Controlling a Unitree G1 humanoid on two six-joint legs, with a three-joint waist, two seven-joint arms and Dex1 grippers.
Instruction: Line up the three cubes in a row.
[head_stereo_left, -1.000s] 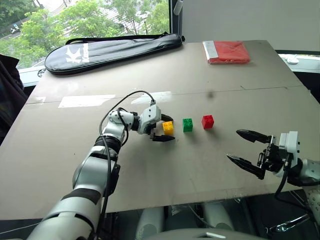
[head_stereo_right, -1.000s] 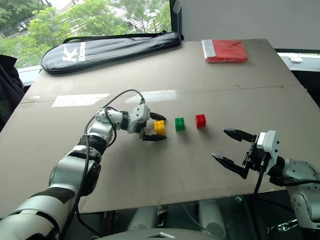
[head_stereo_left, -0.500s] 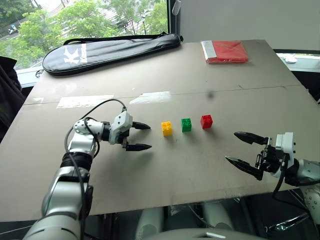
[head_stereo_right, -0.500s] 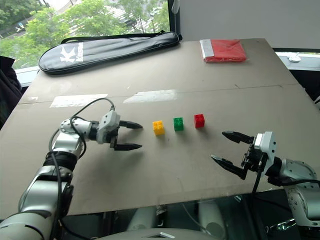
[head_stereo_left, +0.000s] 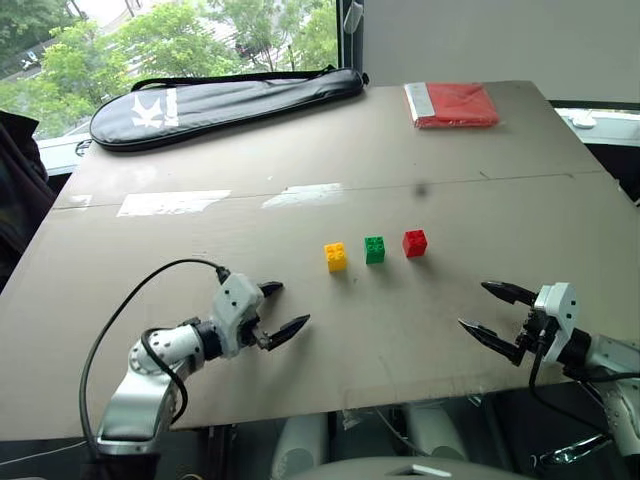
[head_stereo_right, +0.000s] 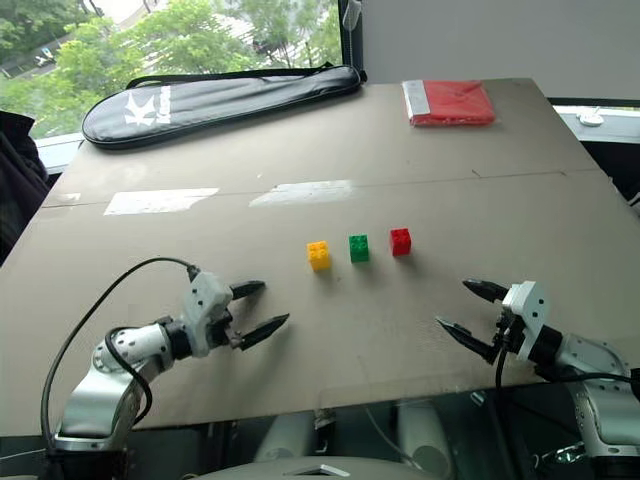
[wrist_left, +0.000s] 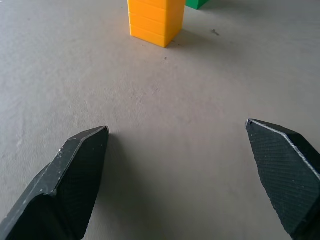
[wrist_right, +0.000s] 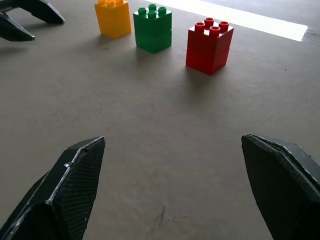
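Three studded cubes stand in a row on the brown table (head_stereo_left: 420, 330): yellow cube (head_stereo_left: 335, 257) on the left, green cube (head_stereo_left: 374, 249) in the middle, red cube (head_stereo_left: 414, 243) on the right, with small gaps between them. My left gripper (head_stereo_left: 283, 308) is open and empty near the table's front left, well short of the yellow cube (wrist_left: 155, 20). Near the front right edge my right gripper (head_stereo_left: 490, 312) is open and empty too, facing the row, with the red cube (wrist_right: 209, 45) nearest it.
A long dark racket bag (head_stereo_left: 225, 98) lies along the far left edge of the table. A flat red packet (head_stereo_left: 452, 103) sits at the far right corner. A pale tape strip (head_stereo_left: 172, 203) is stuck on the left side.
My left gripper moved away from the yellow cube and drew back toward the table's front left, staying open. My right gripper sank a little toward the table. The cubes kept still.
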